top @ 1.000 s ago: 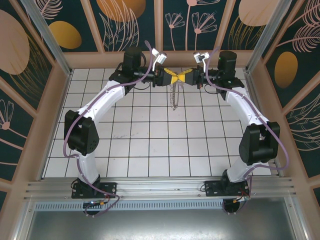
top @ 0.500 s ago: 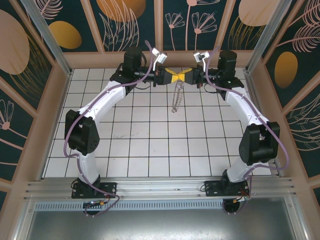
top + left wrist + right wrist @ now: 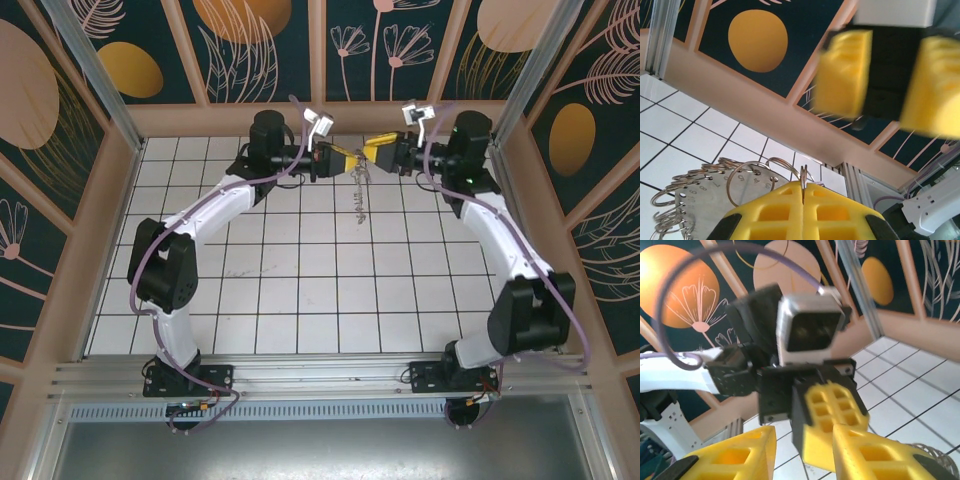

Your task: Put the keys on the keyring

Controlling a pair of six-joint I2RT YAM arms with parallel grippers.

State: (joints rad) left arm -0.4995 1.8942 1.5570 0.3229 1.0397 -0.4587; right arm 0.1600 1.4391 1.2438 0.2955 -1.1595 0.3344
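Up at the far end of the tiled floor (image 3: 300, 260) the two arms meet nose to nose. The left gripper (image 3: 345, 158) is clenched on the keyring (image 3: 357, 195), which hangs down below its tip. From the left wrist you see it close: the yellow fingers (image 3: 765, 215) are pressed together with one thin loop pinched in the seam between them. The rest of the keyring fans out low to the left, small rings all along its rim. Facing it and just apart, the right gripper (image 3: 373, 150) has its fingers (image 3: 842, 72) partly open, with nothing between them. Its own wrist view agrees, with a clear gap between the pads (image 3: 875, 455) and the keyring's edge peeking in low at the right. The key itself I cannot make out.
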